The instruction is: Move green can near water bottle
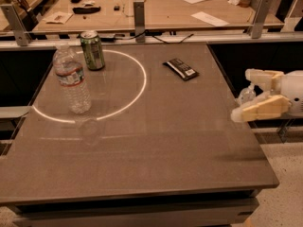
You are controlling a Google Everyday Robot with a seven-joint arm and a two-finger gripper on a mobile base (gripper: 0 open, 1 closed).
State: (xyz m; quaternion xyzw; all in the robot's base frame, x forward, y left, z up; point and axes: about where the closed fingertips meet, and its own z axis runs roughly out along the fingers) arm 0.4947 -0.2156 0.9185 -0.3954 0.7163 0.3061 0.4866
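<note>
The green can (92, 50) stands upright at the far left of the grey table (156, 141), silver top up. The water bottle (72, 78) stands upright just in front of it and slightly left, a short gap between them. My gripper (245, 94) hangs at the right edge of the table, far from both, its two cream fingers spread apart and holding nothing.
A dark flat snack bar (180, 69) lies on the table's far middle. A bright ring of light (94, 86) curves around the can and bottle. A wooden desk (156, 8) with papers and metal posts stands behind the table.
</note>
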